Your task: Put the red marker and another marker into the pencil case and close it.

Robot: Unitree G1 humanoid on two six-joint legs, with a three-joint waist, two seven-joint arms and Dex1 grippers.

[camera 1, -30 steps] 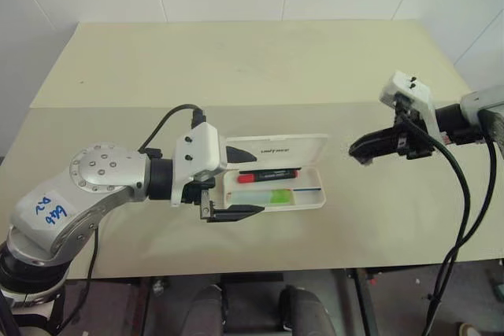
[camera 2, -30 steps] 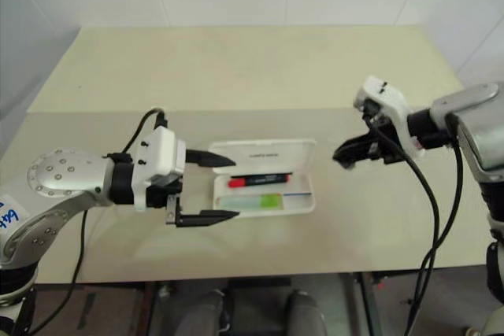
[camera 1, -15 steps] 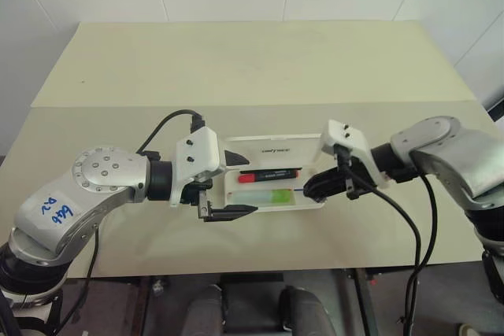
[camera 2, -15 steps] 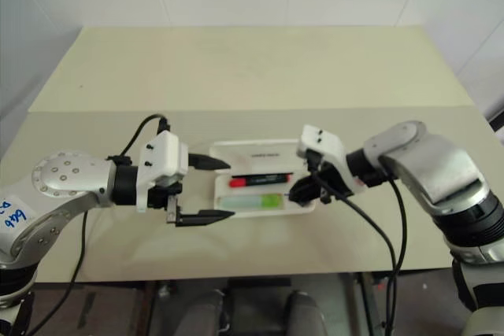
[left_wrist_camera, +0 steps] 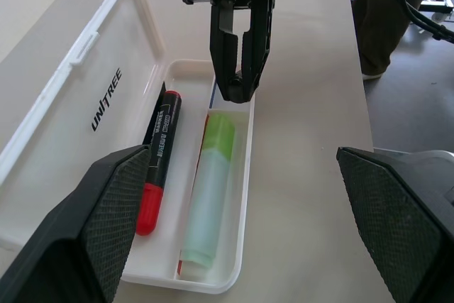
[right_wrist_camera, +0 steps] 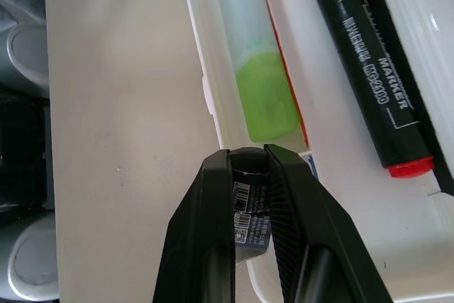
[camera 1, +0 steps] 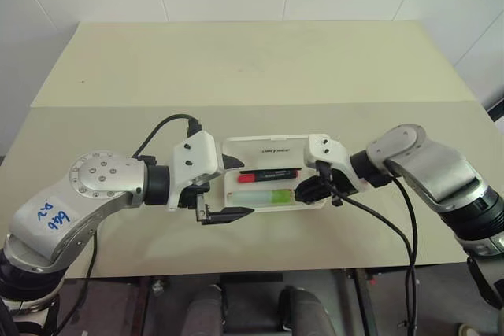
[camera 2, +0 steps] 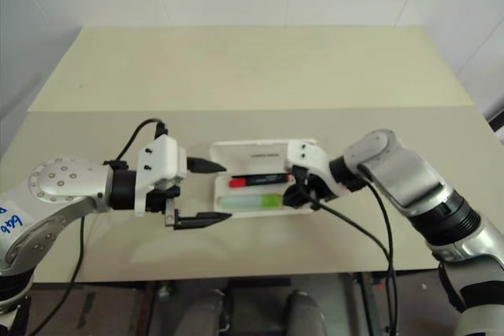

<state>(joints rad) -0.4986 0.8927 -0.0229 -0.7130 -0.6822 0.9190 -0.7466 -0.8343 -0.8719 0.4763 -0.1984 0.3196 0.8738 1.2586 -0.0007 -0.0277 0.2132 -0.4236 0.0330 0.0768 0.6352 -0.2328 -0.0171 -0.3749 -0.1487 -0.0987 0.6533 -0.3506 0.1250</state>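
Note:
The pencil case [camera 1: 272, 147] lies open on the table, its lid tilted back with dark lettering on it. In its tray lie the red marker [camera 1: 268, 174], black-barrelled, and beside it another marker [camera 1: 268, 195], green, nearer the front wall. My left gripper [camera 1: 246, 186] is open, its fingers [left_wrist_camera: 106, 211] standing either side of the case's left end without touching it. My right gripper [camera 1: 302, 192] is shut on a small black item with a barcode label, its tip dipped over the tray's right end, just beyond the green marker [right_wrist_camera: 255, 83] and close to the front wall.
The case lies near the front of a pale tabletop [camera 1: 236, 76], with bare surface behind it and to both sides. Black cables [camera 1: 409, 234] hang from both wrists. The table's front edge runs just below the grippers.
My right gripper has swung in from the far right and down to the case's right end. The left gripper has stayed open and in place. Both markers lie as before.

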